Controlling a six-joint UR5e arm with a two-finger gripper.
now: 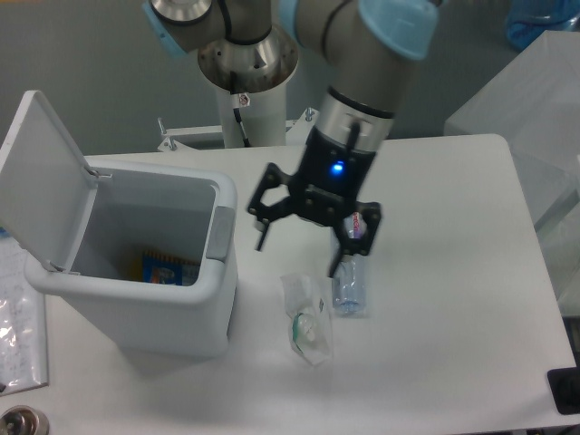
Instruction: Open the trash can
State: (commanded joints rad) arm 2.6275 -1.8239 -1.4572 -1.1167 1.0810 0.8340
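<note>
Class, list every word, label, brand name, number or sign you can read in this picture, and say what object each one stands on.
No text here can be read with certainty.
Red lettering on the plastic bottle: mostly hidden behind the gripper, too blurred to read.
Red and white sticker on the robot base column: too small to read.
Blue and yellow packet inside the open trash can: printing blurred, unreadable.

One trash can [136,272], lid up, with one colourful packet [168,269] inside it. One gripper [302,246] with two fingers, to the right of the trash can. On the counter [453,299], right of the trash can: one clear plastic bottle [349,272] and one clear plastic bag [306,319]. Left of the trash can: one clear plastic sheet [18,317]
</note>
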